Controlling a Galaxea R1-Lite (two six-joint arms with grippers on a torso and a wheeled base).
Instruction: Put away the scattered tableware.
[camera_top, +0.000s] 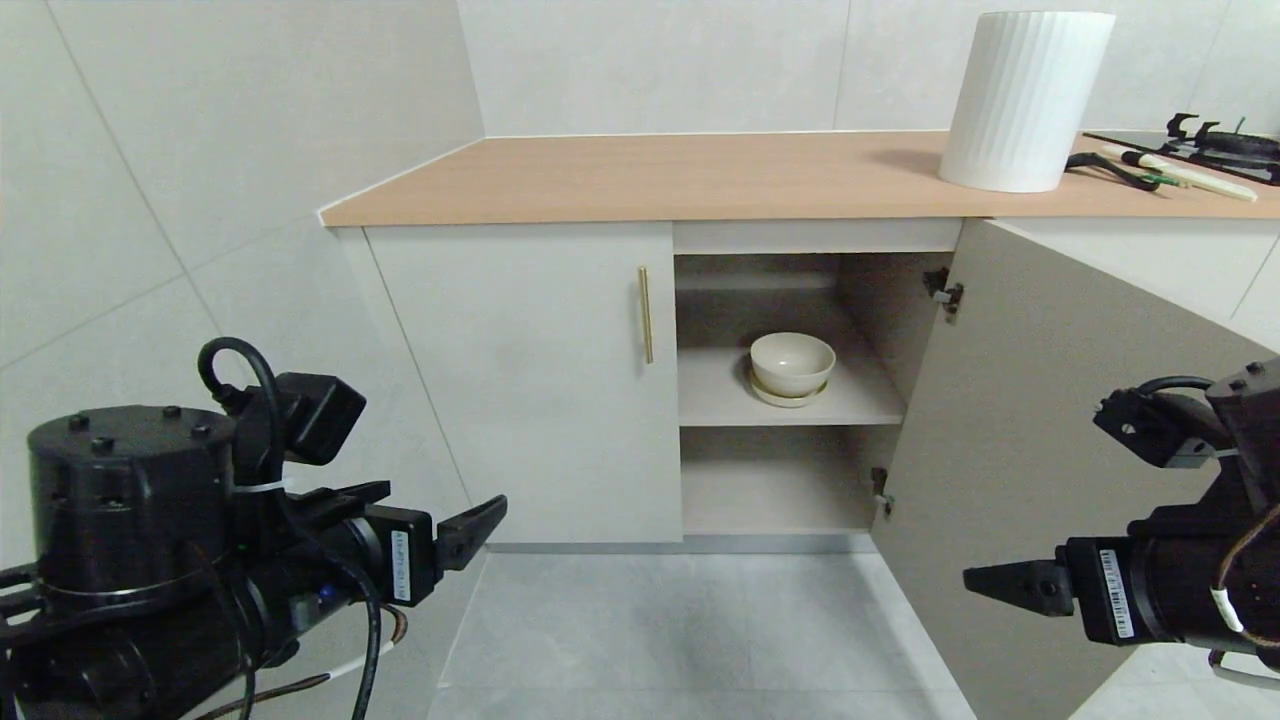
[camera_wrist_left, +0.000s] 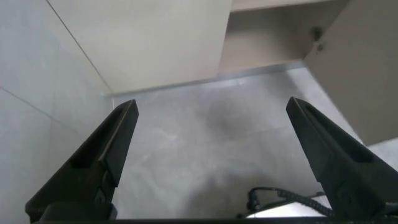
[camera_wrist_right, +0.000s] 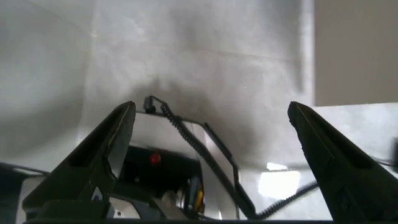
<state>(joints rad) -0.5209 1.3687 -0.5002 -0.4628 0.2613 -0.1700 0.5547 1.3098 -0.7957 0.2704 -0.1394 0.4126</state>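
Gaping wide, the left gripper (camera_wrist_left: 211, 106) and right gripper (camera_wrist_right: 211, 107) bear unreadable barcode stickers (camera_top: 1115, 592).

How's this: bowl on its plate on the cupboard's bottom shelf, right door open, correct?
Not quite. The head view shows the bowl on its plate on the shelf above the bottom one. The right door is open, as you said.

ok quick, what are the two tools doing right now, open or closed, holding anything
left tool: open, holding nothing
right tool: open, holding nothing
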